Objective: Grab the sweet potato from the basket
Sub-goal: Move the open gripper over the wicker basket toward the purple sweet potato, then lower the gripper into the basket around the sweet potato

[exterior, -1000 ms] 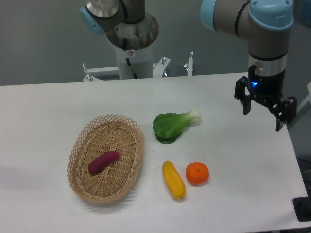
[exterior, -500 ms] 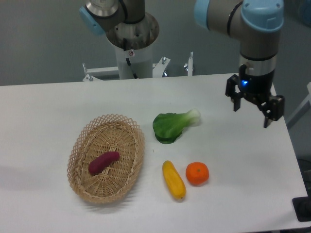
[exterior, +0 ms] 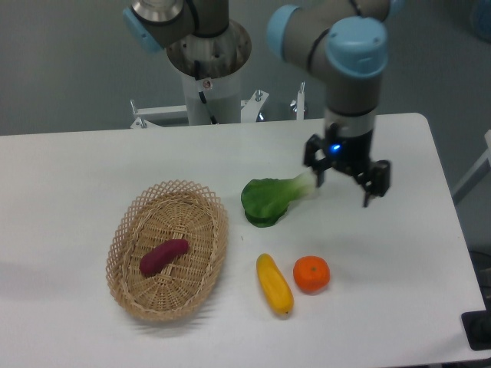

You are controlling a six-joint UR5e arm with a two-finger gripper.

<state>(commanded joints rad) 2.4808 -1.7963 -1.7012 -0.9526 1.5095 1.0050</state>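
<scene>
There is just one fixed camera, set above the near edge of the table and looking down and across it toward the far wall. It stands at a middling distance: almost the whole tabletop fits in, from the near edge to the far edge where the arm's base column rises. The right edge of the table shows; the left runs out of view. The basket lies near left, the hand hangs right of centre, and the arm's upper part is cut off at the top. No second view overlaps it.
</scene>
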